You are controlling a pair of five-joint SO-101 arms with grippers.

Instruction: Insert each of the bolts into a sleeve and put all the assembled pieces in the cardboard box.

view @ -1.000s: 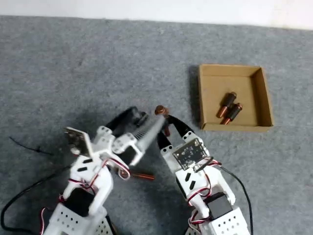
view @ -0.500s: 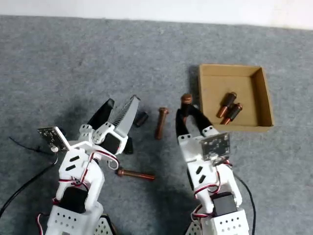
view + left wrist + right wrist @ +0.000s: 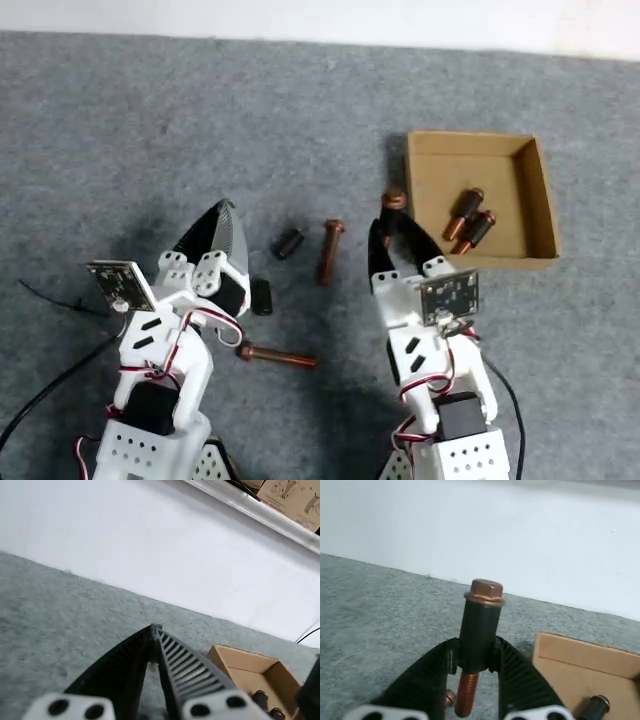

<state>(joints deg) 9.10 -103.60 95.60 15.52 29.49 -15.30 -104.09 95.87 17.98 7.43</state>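
My right gripper is shut on an assembled piece, a copper bolt inside a black sleeve, held upright just left of the cardboard box. Two assembled pieces lie inside the box. My left gripper is shut and empty, raised over the carpet at the left. Between the arms lie a loose copper bolt, a black sleeve and another black sleeve. A further bolt lies flat nearer the arm bases.
Grey carpet covers the table. A white wall runs along the far edge. A black cable lies at the far left by the left arm.
The left gripper let go and drew back to the left, closing. The right gripper carried the assembled piece to the right, toward the box. A bolt and sleeves now lie uncovered between the arms.
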